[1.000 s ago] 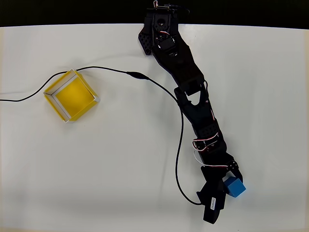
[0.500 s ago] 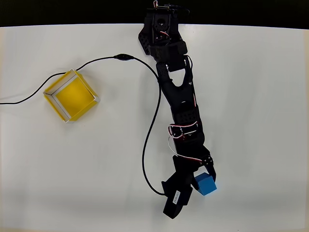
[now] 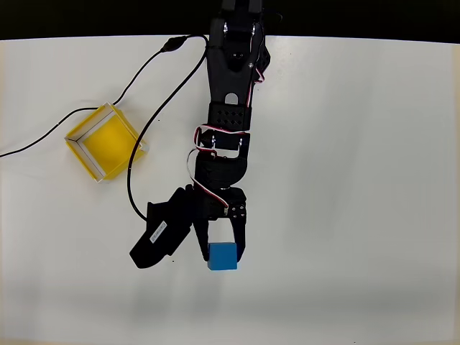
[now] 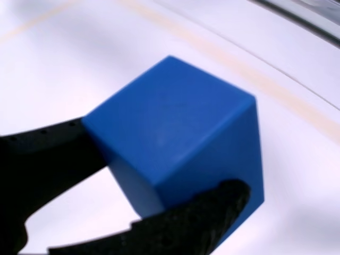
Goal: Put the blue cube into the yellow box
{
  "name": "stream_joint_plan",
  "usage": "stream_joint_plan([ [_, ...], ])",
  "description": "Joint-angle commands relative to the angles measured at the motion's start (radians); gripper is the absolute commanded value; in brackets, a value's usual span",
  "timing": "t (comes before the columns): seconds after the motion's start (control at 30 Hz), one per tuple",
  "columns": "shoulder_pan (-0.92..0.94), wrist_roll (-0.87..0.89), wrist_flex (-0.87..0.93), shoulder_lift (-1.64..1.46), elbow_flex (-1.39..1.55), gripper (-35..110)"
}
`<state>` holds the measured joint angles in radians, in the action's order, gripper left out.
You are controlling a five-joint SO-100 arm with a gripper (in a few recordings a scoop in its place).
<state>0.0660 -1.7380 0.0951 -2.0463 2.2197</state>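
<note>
I've got the blue cube (image 3: 222, 256) clamped in the pincer (image 3: 223, 248) over the near bench (image 3: 374, 144), mid-carry (grip looks snug), and next I need to swing up-left to the yellow box (image 3: 106, 141).

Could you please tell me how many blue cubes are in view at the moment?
1. The small solid bright-blue cube is clamped in the black two-finger gripper, low and centre in the overhead view, far from the shallow yellow open-topped box.

Plain bright-blue cube (image 3: 222, 256); black tool (image 3: 221, 243); yellow square open tray (image 3: 80, 142) with whitish rims; white table (image 3: 374, 180); black cable (image 3: 147, 72).
</note>
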Motion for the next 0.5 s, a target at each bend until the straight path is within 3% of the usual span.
stream_joint_plan([
  [0.0, 0.152, -0.014, 0.051, -0.189, -0.011, 19],
  [0.47, 0.634, -0.018, 0.115, -0.261, 0.118, 18],
])
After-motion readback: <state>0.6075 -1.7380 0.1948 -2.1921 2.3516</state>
